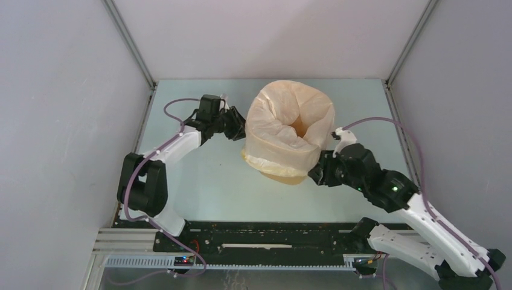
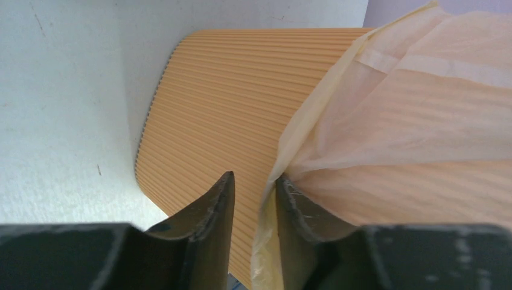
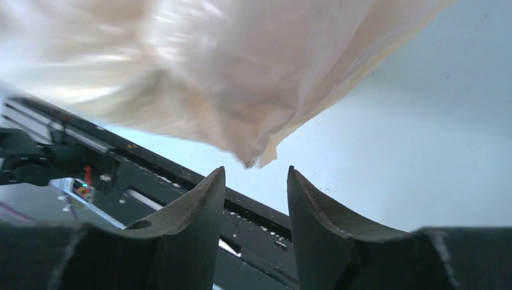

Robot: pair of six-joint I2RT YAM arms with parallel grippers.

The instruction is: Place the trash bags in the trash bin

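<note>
The trash bin (image 1: 282, 175) is seen standing on the table (image 1: 199, 187). Its long axis runs upright from base to rim, and its mouth is turned upward toward the overhead camera. Its plastic wall is orange-tan and tapers toward a rounded base. In the left wrist view the wall is marked with fine, close lines running from base toward rim.

A trash bag (image 1: 284, 121) of thin, pale, translucent film is draped over the rim and folded down the bin's outer wall, so only a low band of orange is left bare. At the mouth the film is puffed and bunched inward around a darker hollow.

The left gripper (image 1: 237, 125) is placed against the bin's left side, about halfway up. Its dark fingers (image 2: 211, 205) are held narrowly apart. The bag's hem hangs in the gap against one inner face, and the bin's wall can be seen through the rest of the gap.

The right gripper (image 1: 315, 173) is held high at the bin's near right side. Its fingers are parted somewhat wider, with nothing between them. A blurred corner of the bag hangs just above the gap.
</note>
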